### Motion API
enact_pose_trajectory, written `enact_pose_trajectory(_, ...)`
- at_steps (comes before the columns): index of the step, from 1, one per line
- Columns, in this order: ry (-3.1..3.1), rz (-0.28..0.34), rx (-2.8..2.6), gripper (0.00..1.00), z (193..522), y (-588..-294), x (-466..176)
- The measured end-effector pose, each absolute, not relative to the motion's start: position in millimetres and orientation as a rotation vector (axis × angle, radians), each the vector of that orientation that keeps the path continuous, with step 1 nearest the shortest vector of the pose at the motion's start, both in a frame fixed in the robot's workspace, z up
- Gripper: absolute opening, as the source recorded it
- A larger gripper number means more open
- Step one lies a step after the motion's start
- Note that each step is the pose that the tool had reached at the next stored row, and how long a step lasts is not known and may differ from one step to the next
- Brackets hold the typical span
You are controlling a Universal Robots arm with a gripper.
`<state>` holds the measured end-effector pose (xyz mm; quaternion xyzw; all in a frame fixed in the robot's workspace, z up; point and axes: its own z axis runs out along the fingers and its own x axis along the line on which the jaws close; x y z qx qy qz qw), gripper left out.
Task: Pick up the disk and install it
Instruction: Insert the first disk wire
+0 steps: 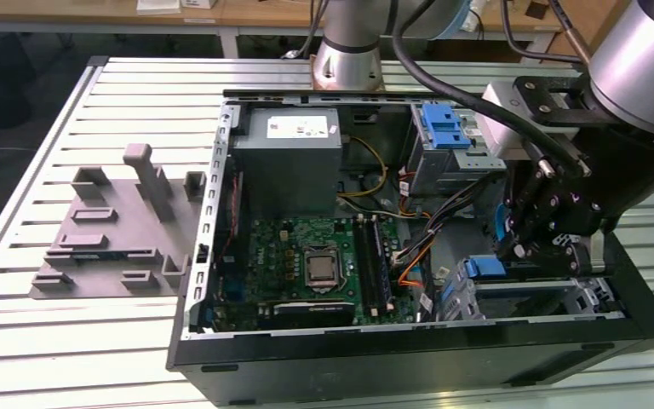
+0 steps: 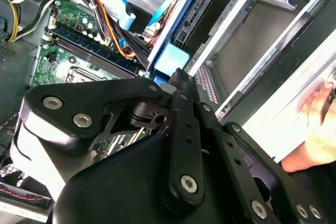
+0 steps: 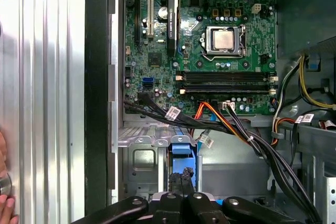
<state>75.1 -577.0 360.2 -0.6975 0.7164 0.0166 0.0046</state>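
The disk stands on edge in the drive bay at the case's front corner. Its blue bracket shows in the exterior view (image 1: 485,267), the second wrist view (image 2: 170,59) and the first wrist view (image 3: 181,149). My gripper (image 1: 535,249) is lowered into that corner directly over the disk. In both wrist views the black fingertips (image 3: 181,179) are drawn together, their ends against the blue bracket (image 2: 178,77). Nothing sits between the fingers.
The open computer case (image 1: 418,354) lies on a slatted metal table, with motherboard (image 1: 316,264), power-supply box (image 1: 293,141), cable bundles (image 3: 236,129) and a second blue-bracketed bay (image 1: 446,128). A grey fixture block (image 1: 117,226) stands on the exterior view's left. A person's hand (image 2: 320,124) rests beside the case.
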Motion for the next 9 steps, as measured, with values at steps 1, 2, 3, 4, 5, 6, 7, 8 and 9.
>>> enact_pose_trajectory(1,2.244,0.052,-2.185,0.11,360.2,-577.1,75.1)
enact_pose_trajectory(2,2.244,0.052,-2.185,0.11,360.1,-577.0,75.1)
enact_pose_trajectory(3,2.244,0.052,-2.185,0.11,360.1,-577.0,75.1)
enact_pose_trajectory(4,2.244,0.052,-2.185,0.11,360.1,-577.0,75.5)
enact_pose_trajectory(5,2.244,0.052,-2.185,0.11,360.0,-577.0,76.3)
enact_pose_trajectory(6,2.244,0.052,-2.185,0.11,360.1,-577.1,77.5)
enact_pose_trajectory(7,2.244,0.052,-2.185,0.11,360.0,-577.0,78.7)
enact_pose_trajectory(8,2.244,0.052,-2.185,0.11,360.1,-577.0,80.1)
enact_pose_trajectory(9,2.244,0.052,-2.185,0.11,360.1,-577.0,81.4)
